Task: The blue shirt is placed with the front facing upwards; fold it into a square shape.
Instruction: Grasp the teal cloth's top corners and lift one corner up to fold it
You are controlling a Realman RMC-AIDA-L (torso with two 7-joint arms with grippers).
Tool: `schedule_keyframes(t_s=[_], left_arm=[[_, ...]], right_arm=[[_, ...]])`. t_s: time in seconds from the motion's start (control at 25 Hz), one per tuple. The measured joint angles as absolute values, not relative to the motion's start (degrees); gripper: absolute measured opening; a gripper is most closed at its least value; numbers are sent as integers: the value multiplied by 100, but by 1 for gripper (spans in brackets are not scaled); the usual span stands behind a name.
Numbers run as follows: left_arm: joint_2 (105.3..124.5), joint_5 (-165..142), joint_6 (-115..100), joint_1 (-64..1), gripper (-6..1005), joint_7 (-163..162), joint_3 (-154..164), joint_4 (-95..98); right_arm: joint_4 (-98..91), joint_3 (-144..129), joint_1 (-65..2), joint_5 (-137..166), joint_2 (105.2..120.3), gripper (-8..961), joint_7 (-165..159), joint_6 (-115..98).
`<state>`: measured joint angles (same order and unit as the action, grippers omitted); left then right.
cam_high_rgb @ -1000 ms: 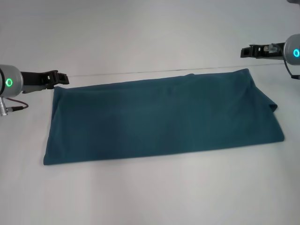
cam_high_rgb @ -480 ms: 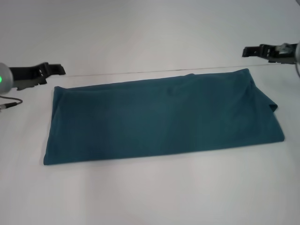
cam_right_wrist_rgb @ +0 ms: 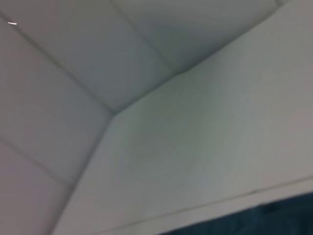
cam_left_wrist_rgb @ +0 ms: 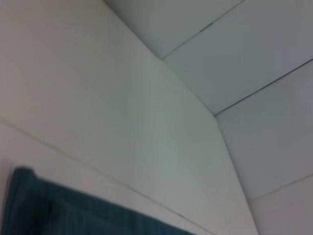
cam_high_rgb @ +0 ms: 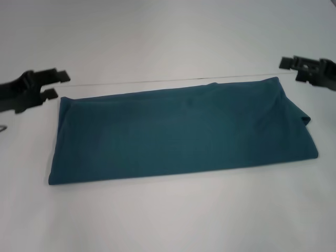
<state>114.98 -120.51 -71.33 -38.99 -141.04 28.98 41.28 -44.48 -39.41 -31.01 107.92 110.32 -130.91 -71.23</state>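
Note:
The blue shirt (cam_high_rgb: 184,131) lies flat on the white table (cam_high_rgb: 168,210), folded into a long teal rectangle with no lettering or collar showing. A small flap sticks out at its right end. My left gripper (cam_high_rgb: 58,85) hovers open just off the shirt's far left corner, touching nothing. Off the far right corner, my right gripper (cam_high_rgb: 292,71) hangs open and holds nothing. A strip of the blue shirt (cam_left_wrist_rgb: 58,213) shows in the left wrist view, and an edge of the blue shirt (cam_right_wrist_rgb: 279,218) shows in the right wrist view.
A thin seam line (cam_high_rgb: 157,80) runs across the table just behind the shirt. Both wrist views show the table's far edge and the white panelled walls beyond it.
Both arms have risen, and their grippers have opened wider near the shirt's far corners. The shirt has not moved.

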Motion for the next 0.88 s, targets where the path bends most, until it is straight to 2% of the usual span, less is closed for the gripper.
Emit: schedule_keyframes(t_s=[0.16,0.44,0.72,0.88], left_arm=[[11574,-12039,-7544,-3579,657,-14081,2624,4113],[11785,-12045,-7445,-3169,657,-13912,2619,3911],[11791,-12093,-7075,-3255,658,-12899,2789,3832],[11858,-12114,-6668,-3408,658,-12696,2853,3632]], right_arm=[[-4400,-3640,-2732,10614,11036,946,-12774,-7977],[-4237,-3382,-2309,10593,11159,946,-12256,-8808],[-3823,-3279,-2273,10605,11117,947,-11968,-8979],[-3785,-3275,-2289,10617,11117,946,-11936,-8867]])
